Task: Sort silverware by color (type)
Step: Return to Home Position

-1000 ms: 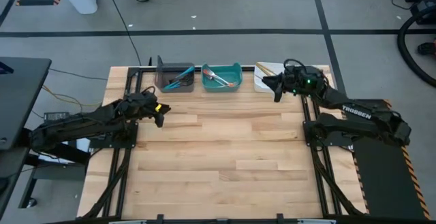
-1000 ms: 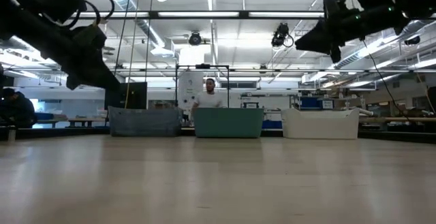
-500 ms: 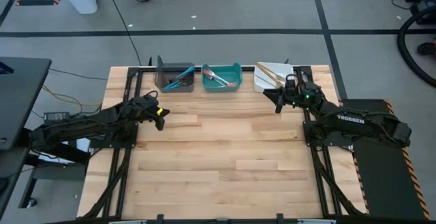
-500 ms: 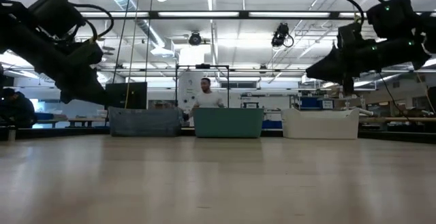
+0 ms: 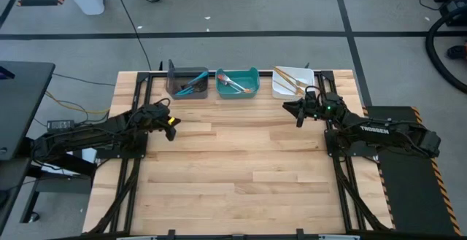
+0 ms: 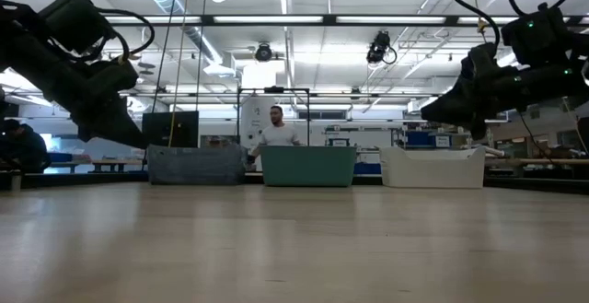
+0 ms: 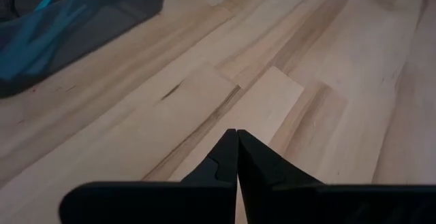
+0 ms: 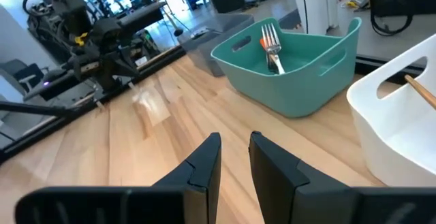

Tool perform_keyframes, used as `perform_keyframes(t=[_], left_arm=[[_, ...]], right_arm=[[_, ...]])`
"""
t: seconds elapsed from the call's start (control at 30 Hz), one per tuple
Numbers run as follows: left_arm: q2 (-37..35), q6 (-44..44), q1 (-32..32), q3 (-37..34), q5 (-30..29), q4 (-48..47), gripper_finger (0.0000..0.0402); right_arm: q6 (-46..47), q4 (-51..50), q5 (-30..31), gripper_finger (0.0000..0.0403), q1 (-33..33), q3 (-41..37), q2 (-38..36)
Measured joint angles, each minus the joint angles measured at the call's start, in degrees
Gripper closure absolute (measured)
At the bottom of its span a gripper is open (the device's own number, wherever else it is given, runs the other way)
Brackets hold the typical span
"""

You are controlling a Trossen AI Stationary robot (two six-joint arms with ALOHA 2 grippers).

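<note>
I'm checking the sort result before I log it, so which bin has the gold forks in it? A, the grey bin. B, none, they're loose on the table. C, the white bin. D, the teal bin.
C: in the high view the gold forks lie inside the white bin, at the right end of the row of three bins.

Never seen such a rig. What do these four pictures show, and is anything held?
Two dark robot arms work at a wooden table. One picture looks straight down, one looks level across the tabletop, and one comes from each wrist. Along the far edge stand a grey bin with blue-handled forks, a teal bin with orange-handled forks and a white bin with gold forks. The left gripper is shut and empty over bare wood; the right gripper, fingers slightly apart, hangs near the white bin, also empty.
</note>
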Motion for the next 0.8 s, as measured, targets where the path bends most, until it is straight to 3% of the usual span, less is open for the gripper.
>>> perform_keyframes(t=[0.23,0.8], left_arm=[[0.0,0.0,0.0,0.0,-3.0,-0.1,0.0392],[-0.9,-1.0,0.0,-0.5,-3.0,0.4,0.0375]], right_arm=[[-3.8,0.0,0.0,0.0318,0.0,0.0,0.0],[-4.7,-1.9,0.1,0.0318,0.0,0.0,-2.0]])
